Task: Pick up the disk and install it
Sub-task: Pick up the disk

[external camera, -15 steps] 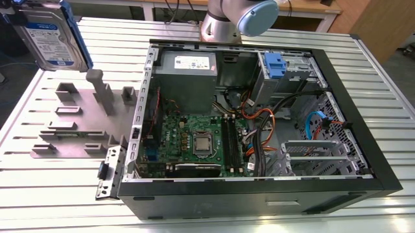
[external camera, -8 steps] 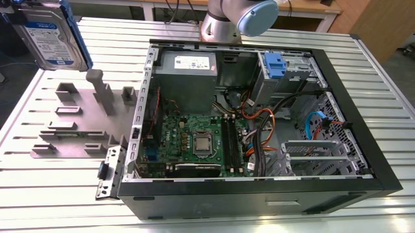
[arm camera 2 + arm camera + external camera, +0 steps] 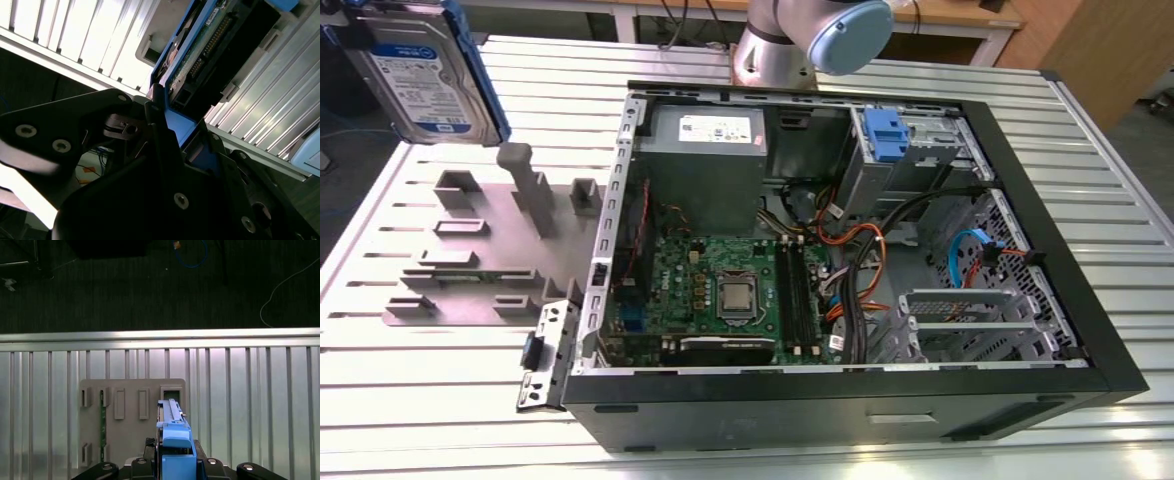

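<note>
Clamping disk (image 3: 424, 70), end effector (image 3: 167, 117) above slotted tray (image 3: 131, 390), motherboard (image 3: 720, 290) in open case (image 3: 854, 410)

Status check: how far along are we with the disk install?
Done: the pickup. The disk is off the table, up above the grey holder at the exterior view's left. In hand: the pincer is shut on it, as the second wrist view shows. Left: the install itself; the disk is outside the open computer case, not yet in it.
</note>
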You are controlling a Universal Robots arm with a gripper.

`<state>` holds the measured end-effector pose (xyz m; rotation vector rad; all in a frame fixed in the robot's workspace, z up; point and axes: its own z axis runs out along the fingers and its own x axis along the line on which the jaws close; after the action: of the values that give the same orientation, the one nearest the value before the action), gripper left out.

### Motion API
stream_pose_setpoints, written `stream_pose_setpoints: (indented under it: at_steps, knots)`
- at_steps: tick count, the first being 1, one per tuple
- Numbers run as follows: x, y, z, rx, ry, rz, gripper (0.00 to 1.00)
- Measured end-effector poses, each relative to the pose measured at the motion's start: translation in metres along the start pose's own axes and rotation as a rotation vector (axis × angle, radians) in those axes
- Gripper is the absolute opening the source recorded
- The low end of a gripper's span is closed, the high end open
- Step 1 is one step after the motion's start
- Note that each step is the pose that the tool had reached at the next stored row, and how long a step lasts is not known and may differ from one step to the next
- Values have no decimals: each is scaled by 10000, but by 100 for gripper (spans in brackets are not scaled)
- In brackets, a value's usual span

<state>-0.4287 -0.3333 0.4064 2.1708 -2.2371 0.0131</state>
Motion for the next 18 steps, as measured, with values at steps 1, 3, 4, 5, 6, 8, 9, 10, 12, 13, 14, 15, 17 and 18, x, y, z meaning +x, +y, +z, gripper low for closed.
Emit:
stream_pose_setpoints:
  at_steps: [1,3,4,5,6,8,9,10,12,13,14,15,17,18]
  knots:
    - [0,0,-2,1,-1,0,36]
    - [0,0,-9,1,0,0,36]
    - [0,0,-13,1,-1,0,36]
    - [0,0,-17,2,-1,0,36]
    - [1,0,-25,2,-1,0,36]
    - [1,0,-43,1,-1,1,36]
    - [1,0,-50,1,0,0,36]
    - [1,0,-58,1,0,0,36]
    - [2,1,-73,2,-1,0,36]
    - [2,1,-82,2,-1,1,36]
    - [2,1,-91,2,-1,0,36]
    - [2,1,-99,2,-1,0,36]
    - [2,1,-113,2,-1,0,36]
    - [3,1,-122,1,-1,0,36]
